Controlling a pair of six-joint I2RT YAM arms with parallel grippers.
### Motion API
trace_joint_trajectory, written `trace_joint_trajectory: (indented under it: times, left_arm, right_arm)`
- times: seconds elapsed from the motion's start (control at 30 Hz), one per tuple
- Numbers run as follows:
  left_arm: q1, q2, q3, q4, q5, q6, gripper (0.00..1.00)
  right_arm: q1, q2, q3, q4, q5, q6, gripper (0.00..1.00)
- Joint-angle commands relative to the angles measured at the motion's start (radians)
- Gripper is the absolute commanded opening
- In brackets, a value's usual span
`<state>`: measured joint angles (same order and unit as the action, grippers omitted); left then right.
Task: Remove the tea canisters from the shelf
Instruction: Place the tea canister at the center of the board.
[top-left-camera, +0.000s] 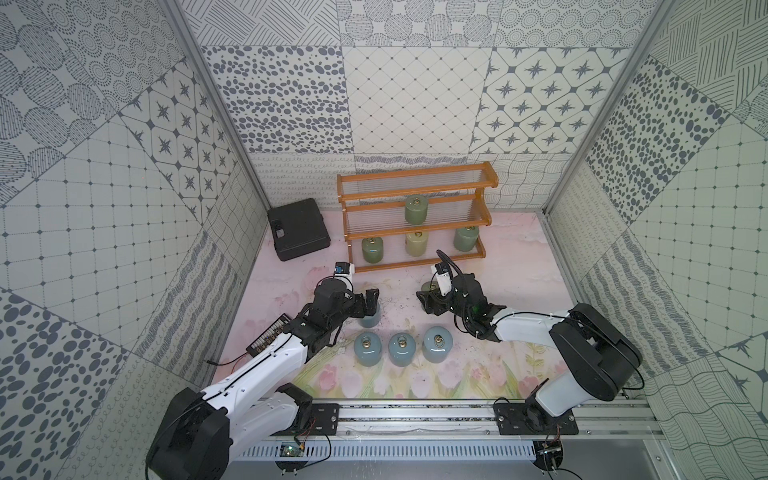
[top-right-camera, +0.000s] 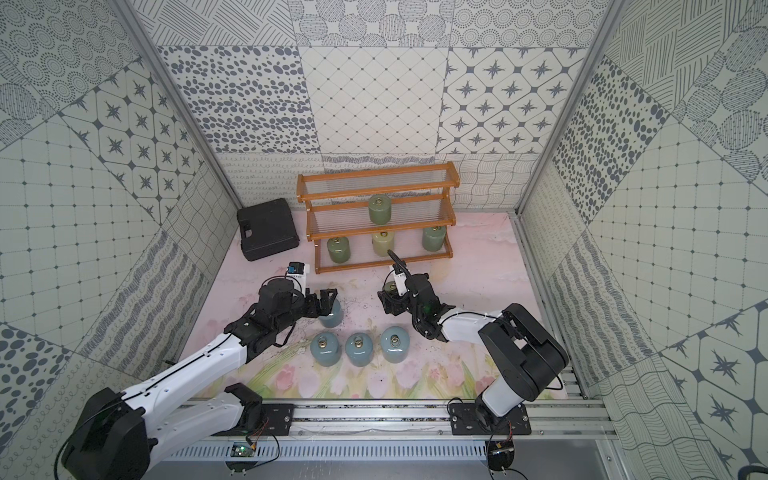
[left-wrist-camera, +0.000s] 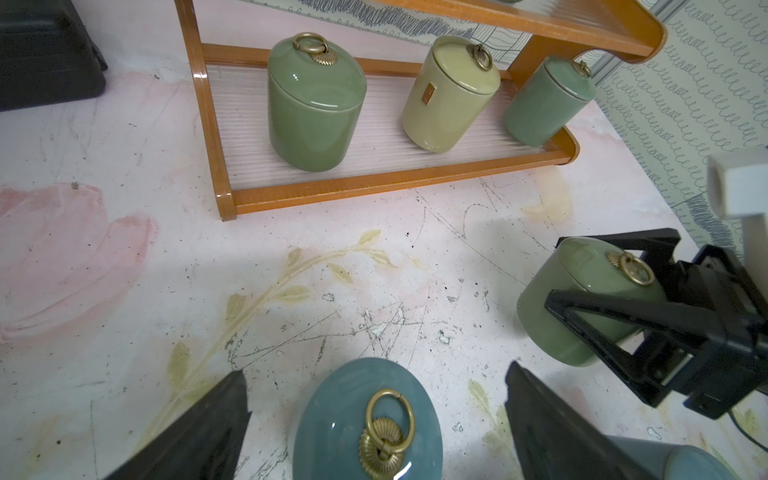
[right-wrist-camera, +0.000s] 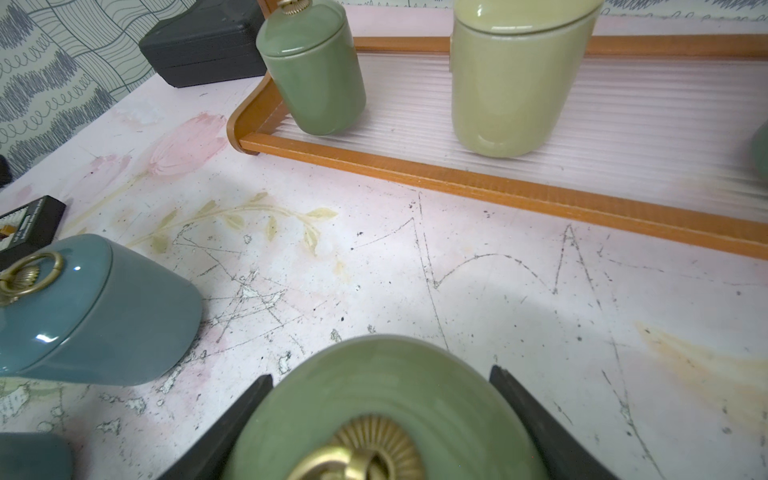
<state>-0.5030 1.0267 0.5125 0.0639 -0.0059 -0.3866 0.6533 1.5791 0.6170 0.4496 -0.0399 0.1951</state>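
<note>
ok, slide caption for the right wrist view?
Right jaws closed on a green canister, facing the shelf; blue-grey canister alongside.

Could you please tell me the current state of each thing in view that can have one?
Left pincer: open, above a blue canister that stands on the table.
Right pincer: shut on a green canister.
Row of three blue canisters: upright on the table, lids on.
Shelf: holds four upright, lidded canisters, one on the middle tier, three on the bottom.
Black case: closed.
</note>
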Motion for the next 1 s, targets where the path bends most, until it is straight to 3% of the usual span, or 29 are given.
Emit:
trace_joint_trajectory:
  times: [0.0,0.97]
  left_arm:
    - [0.002,-0.006,-0.005,-0.008,0.021,-0.017,1.0]
    - [0.001,0.005,0.003,-0.009,0.02,-0.024,1.0]
  right_arm:
    - [0.008,0.011,-0.011,0.145,0.004,0.015,0.76]
    - [0.019,0.048,-0.054,0.162,0.006,0.046,0.82]
